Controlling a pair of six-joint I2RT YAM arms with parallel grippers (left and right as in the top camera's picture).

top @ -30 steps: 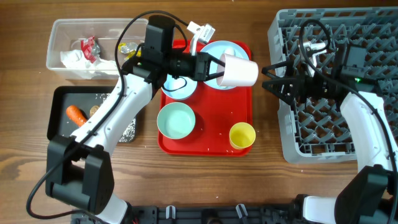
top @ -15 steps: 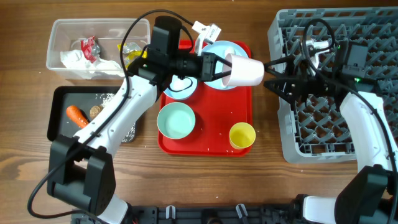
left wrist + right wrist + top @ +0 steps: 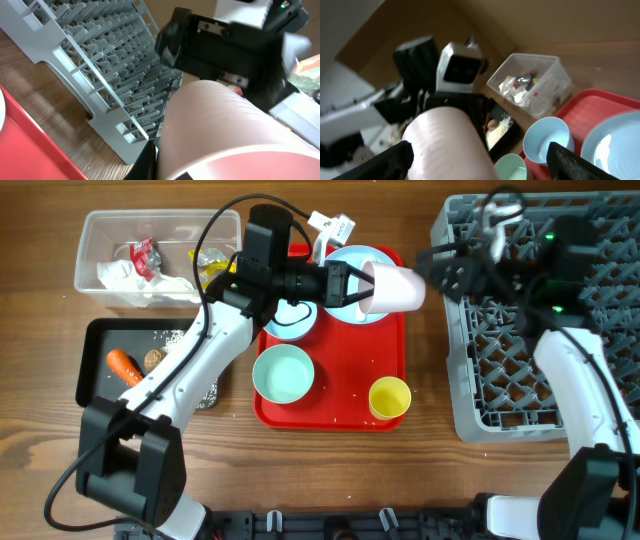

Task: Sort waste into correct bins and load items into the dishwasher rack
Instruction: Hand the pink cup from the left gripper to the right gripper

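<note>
Pink cup: the pink cup [image 3: 395, 288] is up in the air, lying on its side. It hangs over the far right corner of the red serving tray [image 3: 340, 408], with its closed base pointing at the dishwasher rack [image 3: 600, 415].
Left gripper: the left gripper [image 3: 356, 285] is clamped on the cup's rim and carries it, reaching in from the tray side. In the left wrist view the cup's wall [image 3: 235, 130] fills the lower right.
Right gripper: the right gripper [image 3: 432, 275] comes in from the rack's left edge. Its jaws stand wide, both fingers out past the cup's base end [image 3: 450, 145]. There is clear room on at least one side, and I cannot tell if either finger touches the cup.
Rack: it sits along the desk's right edge, and I can see nothing loaded among its pegs.
On the red tray: a light blue plate [image 3: 378, 256] lies at the far end under the cup. One light blue bowl [image 3: 283, 373] is near the middle, another [image 3: 292, 323] is partly under the left arm, and a yellow cup [image 3: 389, 397] stands upright at the near right corner.
Clear tub: the clear tub [image 3: 92, 225] at the desk's far left corner holds a crumpled napkin [image 3: 125, 278], a red wrapper [image 3: 142, 255] and a yellow wrapper [image 3: 208, 260].
Black tray: the black tray [image 3: 92, 385] sits just nearer than the tub, holding a carrot [image 3: 124, 364], a brown lump [image 3: 152, 359] and rice grains [image 3: 205, 390].
</note>
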